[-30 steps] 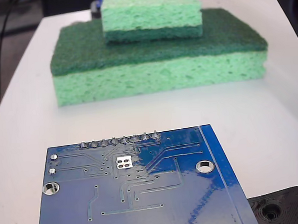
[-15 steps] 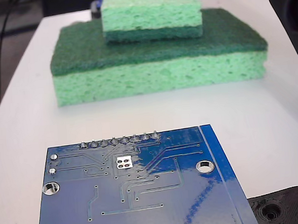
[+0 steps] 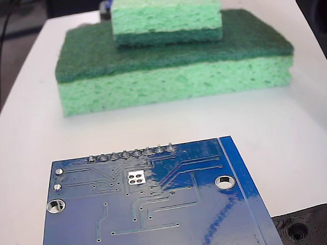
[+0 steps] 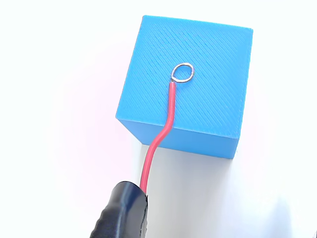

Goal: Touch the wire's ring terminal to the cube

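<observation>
In our wrist view, the ring terminal (image 4: 182, 72) lies over the blue cube (image 4: 198, 64); we cannot tell our gripper's state

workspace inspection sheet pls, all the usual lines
surface: white table
job's things: ring terminal over top face of blue cube; contact unclear
clutter: small sponge stacked on large sponge; blue circuit board; black plastic part
grippers: tool black, red wire leaves it; open or shut unclear
cables: dark cable off table, fixed view left
surroundings: dark blurred object at right edge
</observation>
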Robot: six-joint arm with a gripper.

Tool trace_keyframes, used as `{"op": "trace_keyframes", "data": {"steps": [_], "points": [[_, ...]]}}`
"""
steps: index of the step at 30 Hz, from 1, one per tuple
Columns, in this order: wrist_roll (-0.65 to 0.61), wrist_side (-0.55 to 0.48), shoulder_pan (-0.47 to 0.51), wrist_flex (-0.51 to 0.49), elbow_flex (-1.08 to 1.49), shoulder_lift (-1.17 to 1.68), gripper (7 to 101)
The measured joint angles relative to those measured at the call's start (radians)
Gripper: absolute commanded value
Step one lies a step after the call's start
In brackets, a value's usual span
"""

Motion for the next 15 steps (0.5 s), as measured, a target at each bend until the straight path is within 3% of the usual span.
{"op": "trace_keyframes", "data": {"steps": [15], "points": [[-0.063, -0.021, 0.048, 0.097, -0.011, 0.123, 100.3]]}}
